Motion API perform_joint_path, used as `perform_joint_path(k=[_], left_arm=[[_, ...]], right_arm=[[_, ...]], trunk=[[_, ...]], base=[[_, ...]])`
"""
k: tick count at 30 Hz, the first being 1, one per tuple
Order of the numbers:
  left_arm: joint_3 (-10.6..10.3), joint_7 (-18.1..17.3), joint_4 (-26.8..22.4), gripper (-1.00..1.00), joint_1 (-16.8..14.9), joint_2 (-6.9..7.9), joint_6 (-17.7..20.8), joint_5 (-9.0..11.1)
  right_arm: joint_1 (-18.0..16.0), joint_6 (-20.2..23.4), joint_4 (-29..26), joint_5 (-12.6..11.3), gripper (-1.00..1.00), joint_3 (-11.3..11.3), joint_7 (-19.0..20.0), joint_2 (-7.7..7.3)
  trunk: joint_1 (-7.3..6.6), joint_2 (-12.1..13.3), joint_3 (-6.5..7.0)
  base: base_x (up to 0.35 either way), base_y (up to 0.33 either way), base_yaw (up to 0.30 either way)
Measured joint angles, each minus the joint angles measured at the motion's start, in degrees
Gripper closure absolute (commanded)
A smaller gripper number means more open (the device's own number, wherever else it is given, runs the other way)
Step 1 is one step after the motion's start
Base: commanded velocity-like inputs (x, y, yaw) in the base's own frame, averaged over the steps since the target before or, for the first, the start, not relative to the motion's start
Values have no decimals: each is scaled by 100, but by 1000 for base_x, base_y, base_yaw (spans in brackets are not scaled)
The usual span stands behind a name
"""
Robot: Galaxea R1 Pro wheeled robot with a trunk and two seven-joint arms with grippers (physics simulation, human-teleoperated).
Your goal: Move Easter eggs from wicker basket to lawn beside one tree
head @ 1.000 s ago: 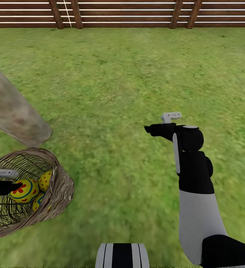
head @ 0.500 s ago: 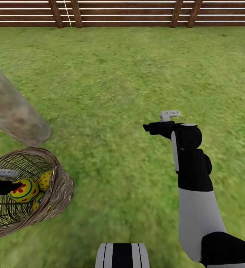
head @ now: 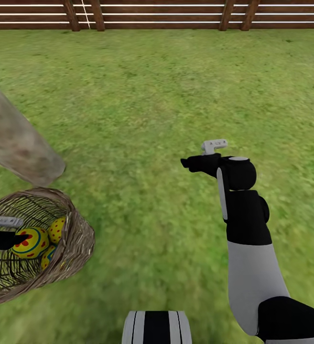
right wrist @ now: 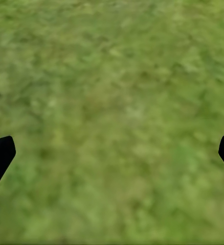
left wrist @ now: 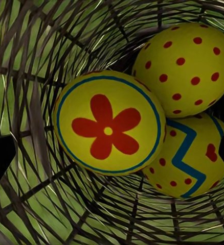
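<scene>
Basket: the wicker basket (head: 75,239) stands upright on the lawn (head: 152,95), just beside the base of the tree (head: 18,143).
Eggs: three Easter eggs (left wrist: 109,122) huddle together inside the basket, touching.
Left gripper (left wrist: 112,148): reaches into the basket, fingers spread wide on either side of the flower-painted egg, not gripping it.
Right gripper (right wrist: 112,153): fingers released, holding nothing, above bare grass, well apart from the basket.
Fence (head: 157,14): along the lawn's far edge.

head view looks down over the lawn (head: 142,105); left wrist view peers close into the wicker basket (left wrist: 35,61).
</scene>
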Motion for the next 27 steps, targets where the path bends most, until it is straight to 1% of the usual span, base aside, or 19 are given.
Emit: perform_joint_path(k=[2, 10, 18, 21, 27], left_arm=[[0, 0, -2, -100, -1, 0, 0, 0], [6, 3, -3, -100, -13, 0, 0, 1], [9, -2, -3, -100, -17, 6, 0, -1], [11, -5, -3, -100, -17, 8, 0, 0], [17, -6, -3, -100, -18, 9, 0, 0]], right_arm=[[-1, 0, 0, -1, -100, 9, 2, 0], [-1, 0, 7, 1, -100, 15, 3, 0], [-1, 0, 7, 0, -100, 22, 3, 0], [-1, 0, 7, 1, -100, 24, 3, 0], [-1, 0, 11, 0, -100, 25, 3, 0]], trunk=[[0, 0, 0], [21, -10, -177], [21, -11, -177], [29, -14, -243], [28, -15, -244]], base=[[0, 0, 0], [0, 0, 0], [0, 0, 0], [0, 0, 0], [0, 0, 0]])
